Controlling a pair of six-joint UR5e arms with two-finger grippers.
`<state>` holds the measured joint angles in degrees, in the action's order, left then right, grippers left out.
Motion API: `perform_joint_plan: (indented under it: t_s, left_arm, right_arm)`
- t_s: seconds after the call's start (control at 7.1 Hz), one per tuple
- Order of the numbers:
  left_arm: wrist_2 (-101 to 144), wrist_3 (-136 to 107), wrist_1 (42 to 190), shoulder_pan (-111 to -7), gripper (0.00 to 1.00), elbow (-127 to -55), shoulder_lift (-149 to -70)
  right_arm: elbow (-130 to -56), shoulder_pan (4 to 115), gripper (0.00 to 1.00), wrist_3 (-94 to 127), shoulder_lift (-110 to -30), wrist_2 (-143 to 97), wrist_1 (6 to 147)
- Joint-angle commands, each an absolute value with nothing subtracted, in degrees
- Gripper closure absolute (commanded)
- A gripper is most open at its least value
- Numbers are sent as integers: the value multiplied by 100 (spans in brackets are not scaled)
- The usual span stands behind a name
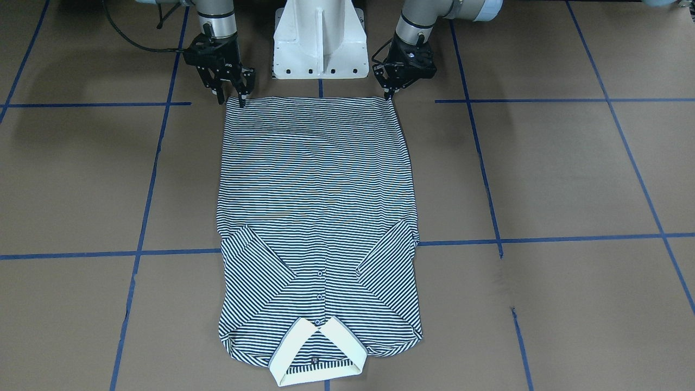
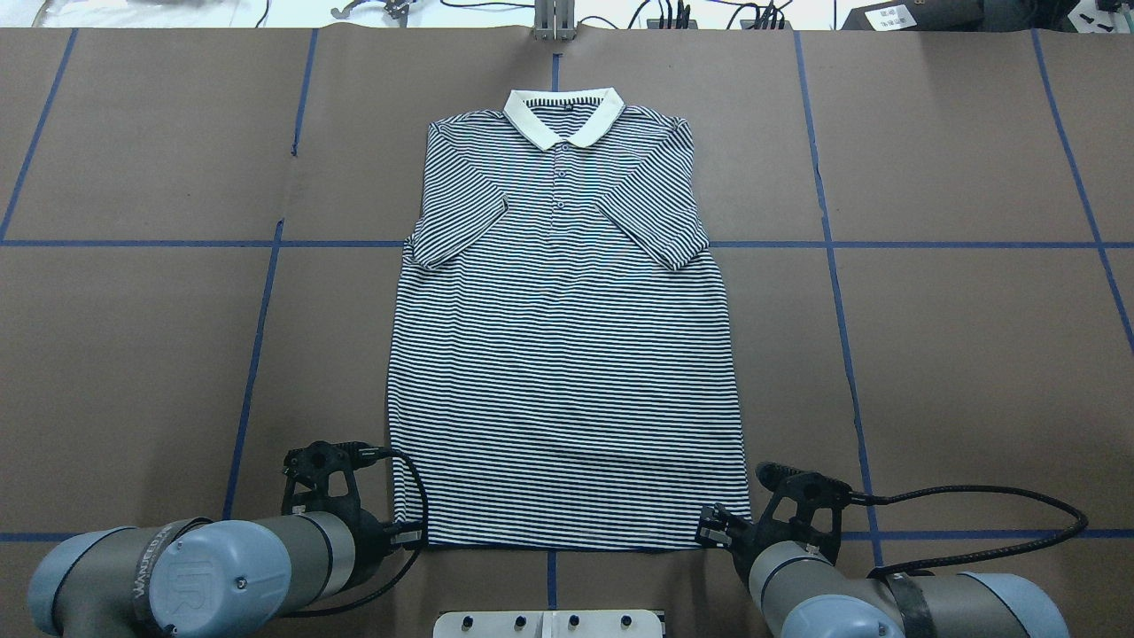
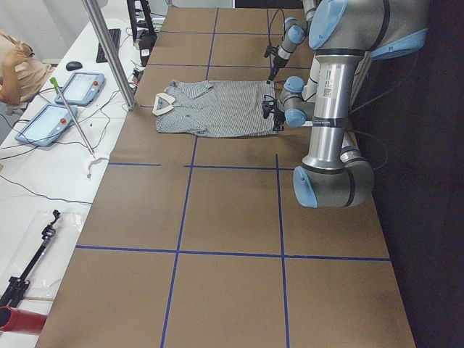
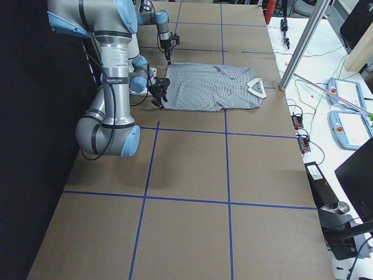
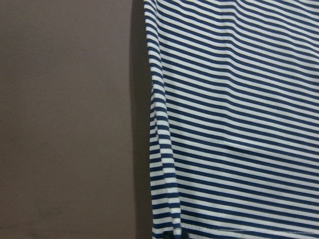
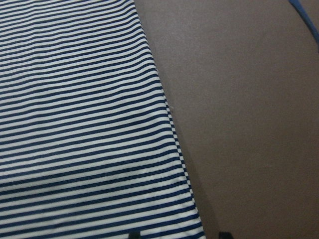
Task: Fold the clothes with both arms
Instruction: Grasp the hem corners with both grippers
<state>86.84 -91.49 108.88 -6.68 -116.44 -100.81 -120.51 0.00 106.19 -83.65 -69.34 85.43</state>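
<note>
The clothes are one navy-and-white striped polo shirt [image 1: 317, 190] [image 2: 567, 354]. It lies flat, front up, on the brown table, with both short sleeves folded in over the chest. Its cream collar [image 2: 563, 115] points away from the robot. My right gripper [image 1: 231, 101] [image 2: 713, 527] is at one corner of the bottom hem. It is open, and the two fingertips [image 6: 132, 235] straddle that corner in the right wrist view. My left gripper [image 1: 388, 93] [image 2: 406, 532] touches down at the other hem corner. The left wrist view shows only striped cloth [image 5: 239, 124] and table, so its jaws stay unclear.
The white pedestal base [image 1: 318, 38] stands just behind the hem, between the arms. Black cables [image 2: 974, 523] loop off both wrists. Blue tape lines [image 2: 257, 354] grid the brown table. A metal post [image 3: 109, 51], tablets [image 3: 47, 123] and a person's sleeve [image 3: 18, 69] are beyond the far edge.
</note>
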Motion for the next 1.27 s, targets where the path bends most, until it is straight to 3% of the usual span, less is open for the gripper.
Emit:
perform_joint_plan:
  t_s: [0.0, 0.28, 0.7, 1.13]
  left_arm:
    - [8692, -9149, 10890, -668, 100, -11637, -10081]
    - [8701, -9149, 10890, -668, 100, -11637, -10081]
    - [8701, -9149, 10890, -668, 100, -11637, -10081]
    - [8701, -9106, 10890, -685, 100, -11672, -10116]
  right_arm:
    - [-12015, -17, 41, 10626, -8376, -6935, 8552]
    - [-11980, -70, 48, 10635, -8367, -6935, 8552]
    - [-11971, -70, 100, 10644, -8376, -6917, 8552]
    - [-12163, -9, 100, 10582, -8393, -6961, 8560]
